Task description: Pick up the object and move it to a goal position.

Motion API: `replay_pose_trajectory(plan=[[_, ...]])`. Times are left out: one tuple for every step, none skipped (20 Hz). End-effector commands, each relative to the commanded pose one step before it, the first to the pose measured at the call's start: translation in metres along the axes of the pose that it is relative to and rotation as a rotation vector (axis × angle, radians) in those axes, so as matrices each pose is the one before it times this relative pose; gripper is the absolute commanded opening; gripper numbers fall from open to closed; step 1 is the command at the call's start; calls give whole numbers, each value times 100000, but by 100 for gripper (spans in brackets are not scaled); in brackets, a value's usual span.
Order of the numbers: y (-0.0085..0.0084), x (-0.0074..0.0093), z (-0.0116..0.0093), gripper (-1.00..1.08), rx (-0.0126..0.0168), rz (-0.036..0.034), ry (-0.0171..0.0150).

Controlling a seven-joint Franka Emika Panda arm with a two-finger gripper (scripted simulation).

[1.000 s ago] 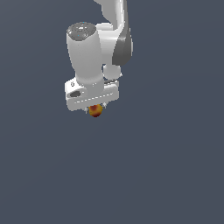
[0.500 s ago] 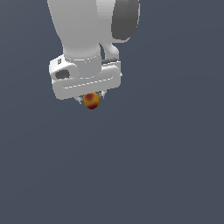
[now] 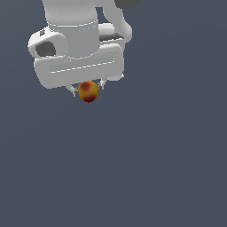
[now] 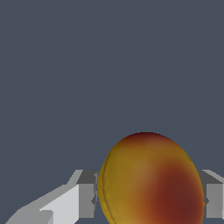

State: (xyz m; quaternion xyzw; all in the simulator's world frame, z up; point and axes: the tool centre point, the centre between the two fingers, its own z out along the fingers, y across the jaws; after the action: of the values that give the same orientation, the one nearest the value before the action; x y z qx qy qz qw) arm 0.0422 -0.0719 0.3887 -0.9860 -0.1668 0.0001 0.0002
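One white Franka arm fills the exterior view from about ten to one o'clock, and it looks far larger than a second ago, when the whole hand sat small near twelve o'clock; half a second ago it was already swelling. Judging by that growth, the arm is travelling toward the camera with its load, so the pick appears done and the carry to the goal position is under way. No goal marker shows anywhere on the plain slate-grey background.

Next in size, the broad white gripper (image 3: 88,91) hangs beneath the wrist, its two short pale fingers (image 3: 71,91) closed narrowly on the load, one at nine and one at three o'clock of it.

Smallest, the small round orange-yellow ball with dark red blotches (image 3: 88,91) sits pinched between those fingers, clear of any surface. In the wrist view the ball (image 4: 151,179) looks smooth and slightly egg-shaped, yellow toward nine o'clock and deep red toward four o'clock, with a grey fingertip (image 4: 86,194) touching each flank
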Motion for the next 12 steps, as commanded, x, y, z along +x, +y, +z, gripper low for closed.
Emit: replay_pose_trajectory(plan=[[175,500,-1466,-100,-30,7,54],[67,191,-509,-100,0,0,0],[65,186,-491,-100,0,0,0],[64,181,-474,-100,0,0,0],[62,174,-452,-100,0,0,0],[58,162,-415,-100,0,0,0],[88,146,-360,-100,-5,60,-33],[49,137,-345,-100,0,0,0],[45,126,-313,-100,0,0,0],[42,115,-284,-100,0,0,0],[38,105,-256,-100,0,0,0],[35,96,-229,-100,0,0,0]])
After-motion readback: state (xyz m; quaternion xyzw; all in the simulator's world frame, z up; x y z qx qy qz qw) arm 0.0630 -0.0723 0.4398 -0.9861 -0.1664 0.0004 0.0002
